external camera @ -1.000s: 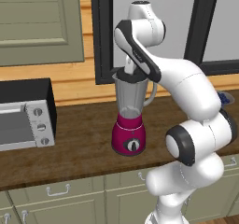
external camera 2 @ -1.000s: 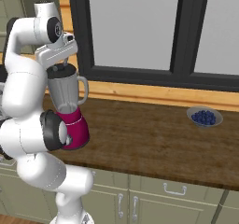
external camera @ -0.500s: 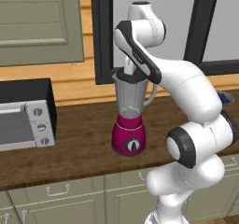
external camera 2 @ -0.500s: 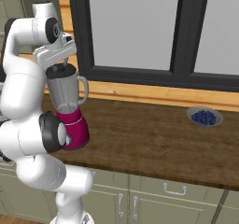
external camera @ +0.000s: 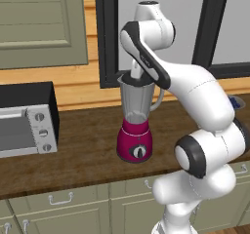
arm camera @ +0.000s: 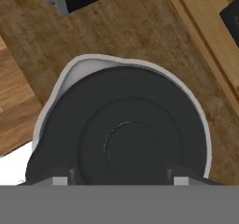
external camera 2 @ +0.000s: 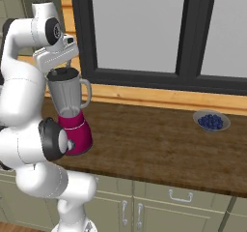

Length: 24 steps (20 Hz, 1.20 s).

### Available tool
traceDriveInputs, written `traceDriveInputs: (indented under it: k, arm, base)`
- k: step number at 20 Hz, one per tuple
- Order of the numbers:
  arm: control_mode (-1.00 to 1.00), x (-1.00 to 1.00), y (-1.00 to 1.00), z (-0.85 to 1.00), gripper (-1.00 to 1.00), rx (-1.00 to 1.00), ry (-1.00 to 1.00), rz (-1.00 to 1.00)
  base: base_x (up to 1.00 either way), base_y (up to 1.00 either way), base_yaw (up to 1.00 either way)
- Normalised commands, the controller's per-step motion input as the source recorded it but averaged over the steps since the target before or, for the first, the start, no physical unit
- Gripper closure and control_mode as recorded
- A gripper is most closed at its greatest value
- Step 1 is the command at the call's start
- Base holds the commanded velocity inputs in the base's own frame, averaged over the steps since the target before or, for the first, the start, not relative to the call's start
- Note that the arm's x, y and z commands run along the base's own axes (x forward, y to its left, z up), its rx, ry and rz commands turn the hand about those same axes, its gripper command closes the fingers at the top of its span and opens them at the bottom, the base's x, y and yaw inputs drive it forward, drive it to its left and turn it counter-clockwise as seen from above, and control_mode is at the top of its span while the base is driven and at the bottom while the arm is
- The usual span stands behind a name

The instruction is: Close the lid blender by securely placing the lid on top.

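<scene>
Left base view, left to right: toaster oven point(external camera: 27, 126) at the left end of the wooden counter point(external camera: 88, 145), well apart from the blender point(external camera: 136, 123). Blender stands upright near the counter's middle, magenta base down, clear jar up, handle toward the window side on the right. White arm arcs over from the lower right; gripper point(external camera: 135, 77) sits directly above the jar's mouth.

Right base view: blender point(external camera 2: 70, 112) at left, partly behind the arm, black lid point(external camera 2: 62, 73) resting in the jar's rim, gripper point(external camera 2: 61, 67) right over it. Bowl of berries point(external camera 2: 211, 121) far right on the counter, well apart.

Hand view: lid point(arm camera: 126, 134) seen from straight above, seated level inside the pale jar rim. Finger tips point(arm camera: 59, 181) flank the lid's near edge; jaws look spread on either side of it. Whether they press the lid or stand free: cannot tell.
</scene>
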Motion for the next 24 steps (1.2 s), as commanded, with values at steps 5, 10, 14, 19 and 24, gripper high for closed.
traceDriveInputs:
  k: [5, 10, 14, 19, 24]
  arm:
    - [-1.00, -0.19, -0.06, 0.00, -1.00, 0.00, 0.00, -0.03]
    - [-1.00, -0.50, -0.07, 0.21, -1.00, 0.00, -0.03, 0.00]
    - [-1.00, -0.80, -0.24, 0.30, -1.00, 0.00, -0.17, 0.00]
    - [-1.00, -0.84, -0.52, 0.08, -1.00, 0.02, -0.23, -0.06]
    - [-1.00, -0.75, -0.73, 0.00, -1.00, 0.11, -0.27, -0.13]
  base:
    - [0.00, 0.00, 0.00]
    - [0.00, 0.00, 0.00]
    - [0.00, 0.00, 0.00]
    - [0.00, 0.00, 0.00]
    - [0.00, 0.00, 0.00]
